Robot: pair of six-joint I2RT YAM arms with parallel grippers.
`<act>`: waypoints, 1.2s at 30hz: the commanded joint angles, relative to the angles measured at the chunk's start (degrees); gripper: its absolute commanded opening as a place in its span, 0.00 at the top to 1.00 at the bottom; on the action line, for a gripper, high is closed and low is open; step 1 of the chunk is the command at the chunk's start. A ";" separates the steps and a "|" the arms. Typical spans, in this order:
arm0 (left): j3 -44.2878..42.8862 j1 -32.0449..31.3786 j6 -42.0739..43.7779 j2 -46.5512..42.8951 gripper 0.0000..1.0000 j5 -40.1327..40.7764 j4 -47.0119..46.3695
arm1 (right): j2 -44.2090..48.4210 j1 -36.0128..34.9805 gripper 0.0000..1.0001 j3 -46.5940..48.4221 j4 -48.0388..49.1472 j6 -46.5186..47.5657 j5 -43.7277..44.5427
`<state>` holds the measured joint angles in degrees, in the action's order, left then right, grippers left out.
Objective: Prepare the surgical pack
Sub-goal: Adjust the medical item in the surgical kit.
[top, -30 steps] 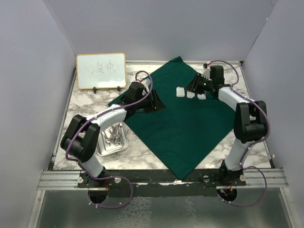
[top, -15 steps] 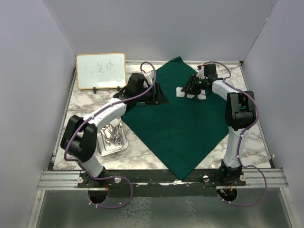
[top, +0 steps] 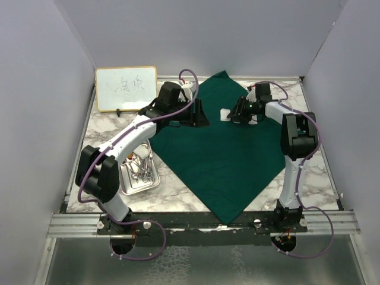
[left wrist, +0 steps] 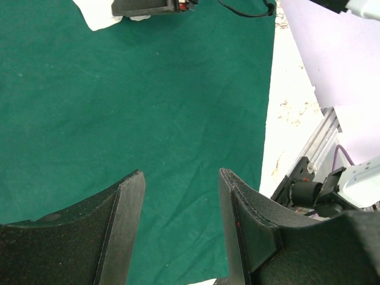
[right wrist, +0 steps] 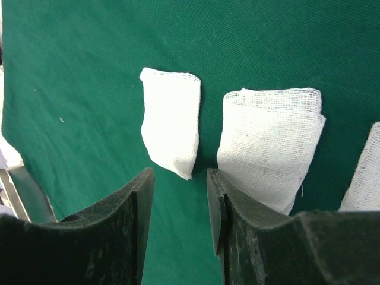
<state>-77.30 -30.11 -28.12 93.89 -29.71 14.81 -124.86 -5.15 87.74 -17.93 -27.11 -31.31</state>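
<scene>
Your right gripper [right wrist: 177,178] is hanging released, jaws apart and empty, over the white gauze squares [right wrist: 270,142] lying on the green drape [right wrist: 89,71]. Your left gripper [left wrist: 181,178] is gaping empty above the drape too. The steel tray [top: 127,187] is sitting beside the drape's left edge.

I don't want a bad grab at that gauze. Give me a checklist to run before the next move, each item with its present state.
1. The green drape lies spread open and flat: ok.
2. The gauze squares lie on the drape, apart from one another: ok; three show in the right wrist view.
3. The right gripper is open, empty and pointed at the gauze: ok.
4. Height of its fingertips above the cloth: cannot tell.
5. The left gripper is open and empty over bare drape: ok.
6. The steel tray with its instruments is on the drape: not ok; it sits on the marble table, left of the drape.
</scene>
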 commanded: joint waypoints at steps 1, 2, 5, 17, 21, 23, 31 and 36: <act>-0.80 1.14 2.81 -1.50 0.44 1.72 2.14 | -1.44 0.31 0.58 0.08 1.68 0.53 -2.12; -0.71 1.19 2.81 -1.51 0.45 1.76 2.09 | -1.56 0.31 0.59 0.06 1.86 0.40 -2.42; -0.55 1.19 2.86 -1.31 0.44 1.55 1.82 | -2.15 0.31 0.60 0.13 2.19 -0.18 -2.67; 1.19 2.65 2.88 -1.42 0.45 0.28 0.68 | -5.37 0.99 0.66 -1.50 6.72 -9.50 -5.26; 2.67 3.59 2.81 -1.94 0.45 -0.17 -0.24 | -5.57 1.71 0.72 -4.64 12.19 -13.81 -7.37; 3.44 4.01 2.78 -2.01 0.45 -0.42 -0.75 | -5.45 1.78 0.77 -4.73 13.35 -14.62 -8.47; 7.04 7.69 -0.59 -2.02 0.46 -5.08 -4.92 | -1.35 1.79 0.96 -1.83 12.62 -10.93 -10.31; 7.84 8.73 -0.90 -2.61 0.46 -5.11 -5.49 | 2.20 1.76 0.99 -1.08 10.35 -8.19 -9.50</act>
<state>-70.08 -22.09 -28.23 93.86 -32.56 12.03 -127.74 -3.29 84.79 -6.44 -38.68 -40.32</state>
